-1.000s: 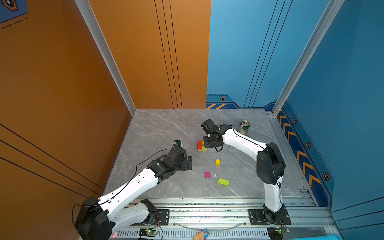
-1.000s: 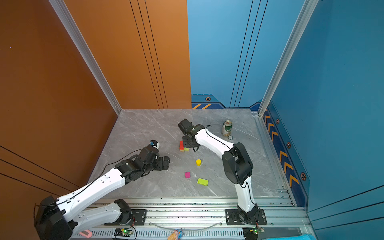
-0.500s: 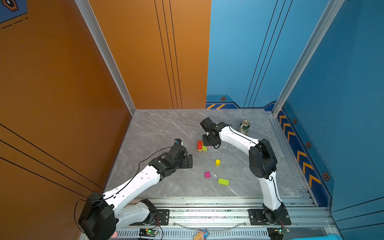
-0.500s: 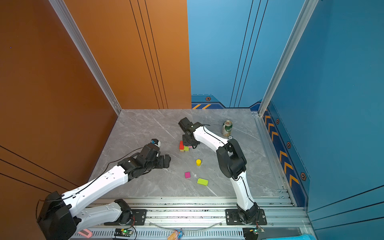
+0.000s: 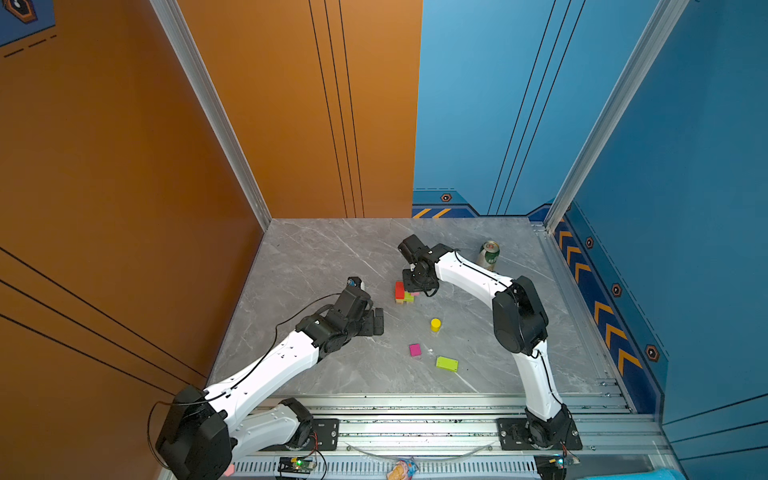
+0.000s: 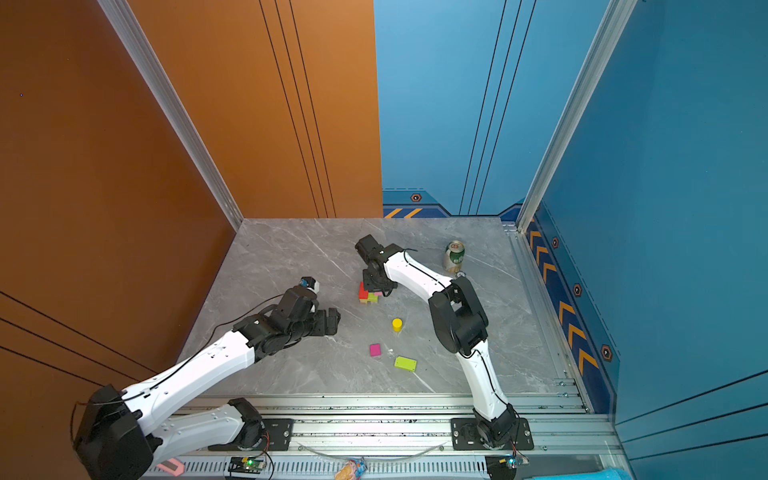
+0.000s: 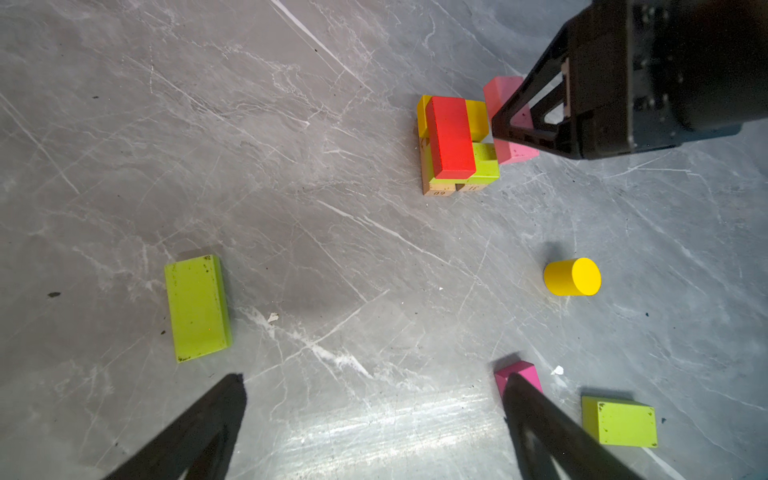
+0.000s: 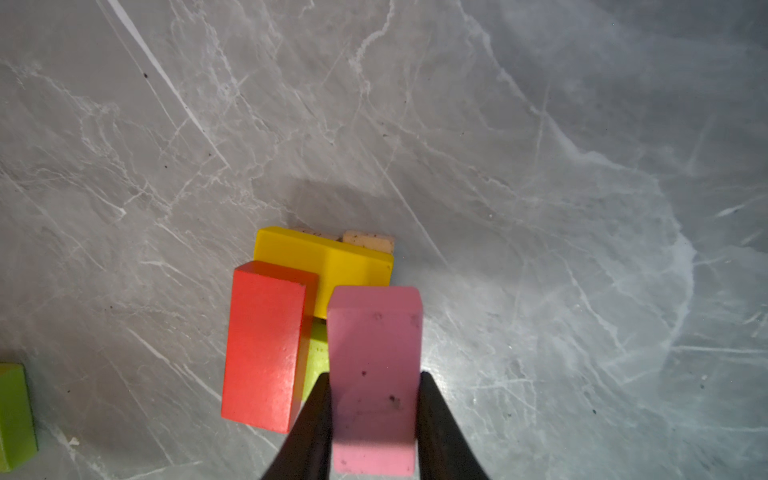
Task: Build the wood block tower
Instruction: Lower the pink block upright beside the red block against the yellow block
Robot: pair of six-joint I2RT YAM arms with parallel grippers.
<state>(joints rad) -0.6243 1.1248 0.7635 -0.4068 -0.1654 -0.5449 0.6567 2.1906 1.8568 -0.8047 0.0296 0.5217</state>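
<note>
Grey marble tabletop (image 5: pixel 316 257), boxed in by orange and blue walls. Ten wood blocks (image 5: pixel 435 324) all told. Five in the tower (image 5: pixel 404 293) mid-tabletop: two tan bars (image 7: pixel 436 192) lowest, lime-green rectangle (image 7: pixel 484 166) and yellow rectangle (image 7: pixel 476 112) across them, red-orange rectangle (image 7: pixel 451 137) on top. Pink rectangle (image 8: pixel 374 332) pinched tight in the right end effector (image 8: pixel 374 374), just beside the red-orange one. Loose: two lime-green slabs (image 7: pixel 195 307), one yellow cylinder (image 7: pixel 573 276), one magenta cube (image 7: pixel 519 372). One drink can (image 5: pixel 489 254) near the back. Left end effector (image 7: pixel 374 376) spread wide.

Left arm (image 5: pixel 266 370) and right arm (image 5: pixel 465 276) are both sporting smooth white shells with chunky black joints, thin black cables (image 5: pixel 478 269) are running along them, and black base plates (image 5: pixel 509 434) are showing silver screws.
</note>
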